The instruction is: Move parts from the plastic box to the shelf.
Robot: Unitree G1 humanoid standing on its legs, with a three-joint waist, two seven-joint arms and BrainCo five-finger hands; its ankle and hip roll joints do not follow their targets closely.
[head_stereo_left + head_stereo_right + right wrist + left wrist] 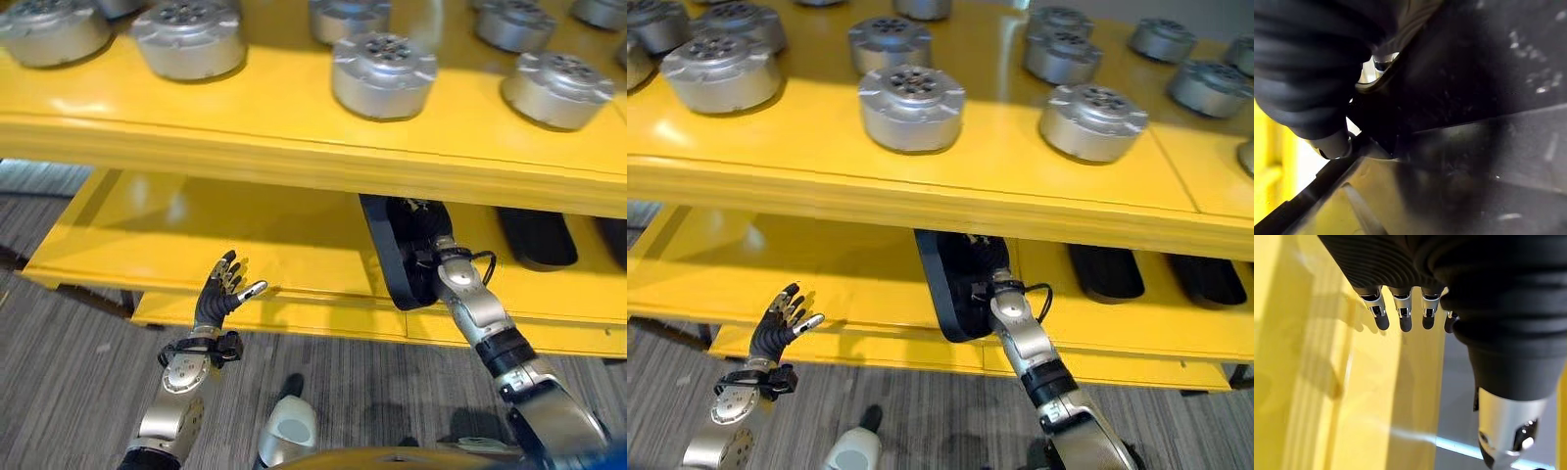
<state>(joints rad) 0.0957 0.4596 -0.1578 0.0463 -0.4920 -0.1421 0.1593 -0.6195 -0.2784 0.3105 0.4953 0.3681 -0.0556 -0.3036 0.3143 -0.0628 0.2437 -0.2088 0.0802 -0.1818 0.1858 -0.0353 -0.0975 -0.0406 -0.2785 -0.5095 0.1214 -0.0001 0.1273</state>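
A flat black part (385, 257) is held tilted in my right hand above the lower yellow shelf (176, 235), just under the upper board. My right hand (432, 247) is shut on its edge; up close the part (1474, 98) lies against the hand's dark cover (1308, 83). My left hand (221, 292) hovers open in front of the lower shelf's front edge, fingers (1400, 319) straight, holding nothing.
Several round silver parts (382, 73) sit on the upper yellow shelf (294, 147). Two more black parts (1105, 272) (1207, 280) lie flat on the lower shelf to the right. Bare shelf lies to the left of the tilted part. Grey floor (78, 392) below.
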